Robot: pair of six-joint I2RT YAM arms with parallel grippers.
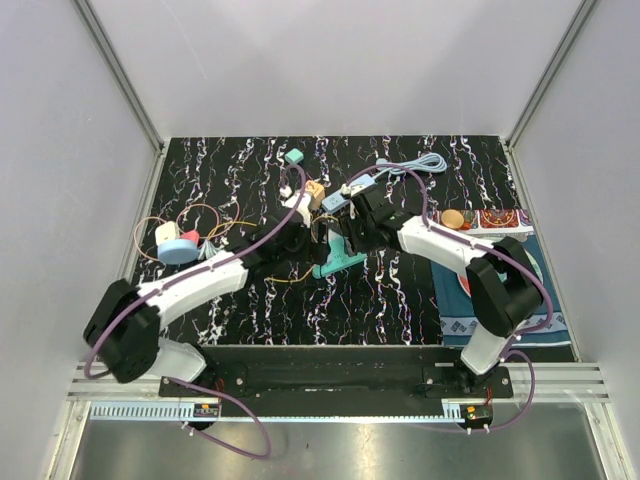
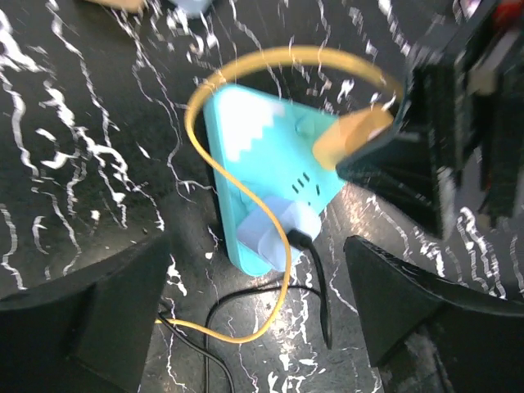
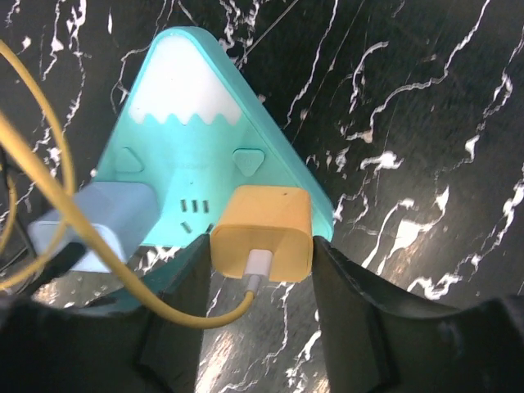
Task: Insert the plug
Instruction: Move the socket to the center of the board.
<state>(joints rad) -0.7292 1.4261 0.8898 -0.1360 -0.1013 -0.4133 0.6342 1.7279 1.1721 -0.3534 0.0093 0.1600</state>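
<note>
From your left hand you look down on a teal, triangle-shaped power strip with a white snow-cap pattern, lying on the black, white-veined desk. Your own fingers stand wide apart at the bottom corners, touching nothing. A pale plug sits in the strip's near end, and a black cable runs from it towards you. At the strip's right edge a yellow plug meets the face, pinched in the blurred right hand. You cannot tell whether its pins are in. Its yellow cable loops over the strip and down past the pale plug.
</note>
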